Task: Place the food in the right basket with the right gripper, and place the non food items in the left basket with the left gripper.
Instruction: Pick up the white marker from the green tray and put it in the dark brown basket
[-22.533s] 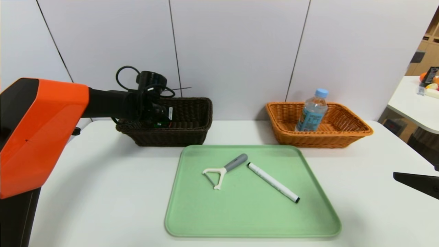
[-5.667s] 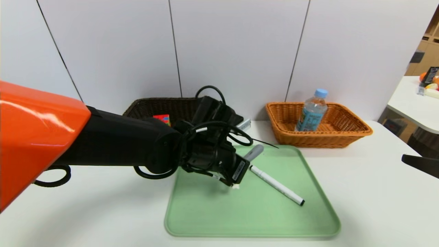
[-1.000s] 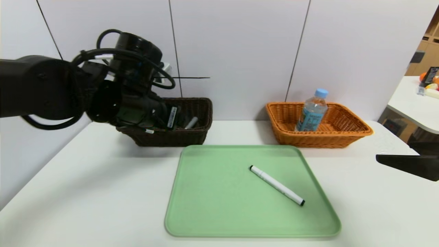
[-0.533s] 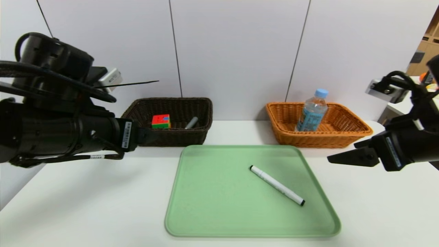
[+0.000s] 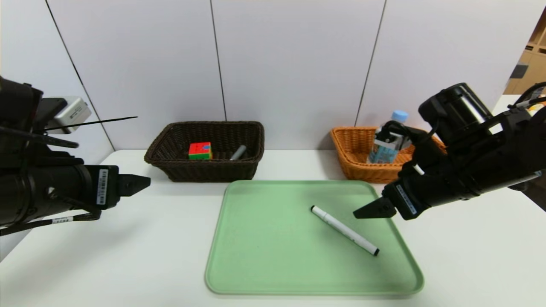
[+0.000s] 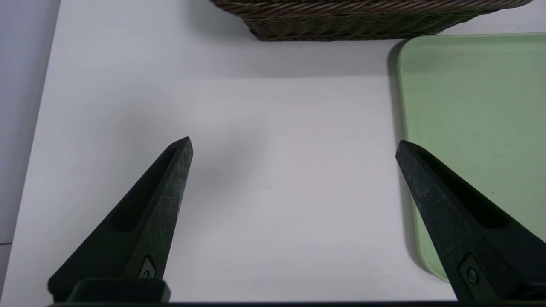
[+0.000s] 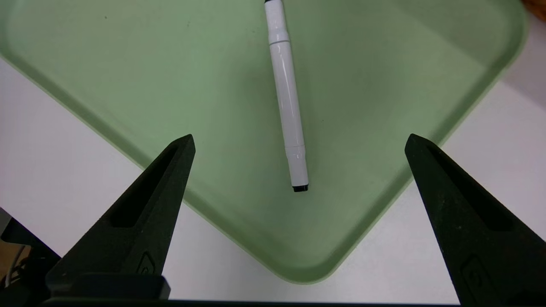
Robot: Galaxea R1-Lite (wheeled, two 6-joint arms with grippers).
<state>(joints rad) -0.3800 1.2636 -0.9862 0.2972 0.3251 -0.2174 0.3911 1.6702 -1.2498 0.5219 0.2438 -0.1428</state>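
Observation:
The white marker (image 5: 343,230) (image 7: 286,98) lies slanted on the green tray (image 5: 264,247) (image 7: 170,85). My right gripper (image 5: 362,211) (image 7: 300,137) hovers open over the tray's right side, its fingers either side of the marker's black-tipped end and above it. The water bottle (image 5: 387,140) stands in the orange basket (image 5: 362,172), partly hidden by the right arm. In the dark brown basket (image 5: 213,172) (image 6: 362,21) lie the puzzle cube (image 5: 200,151) and the peeler, of which the grey handle (image 5: 238,152) shows. My left gripper (image 5: 143,183) (image 6: 294,144) is open and empty over bare table, left of the tray.
The white table (image 5: 128,256) ends at a wall just behind both baskets. A second white table (image 5: 518,102) shows behind the right arm at the far right. The tray (image 6: 469,128) edge lies beside one left finger.
The left arm has drawn back from the dark basket to the table's left side. The right arm has swung in from the right, out over the tray by the marker.

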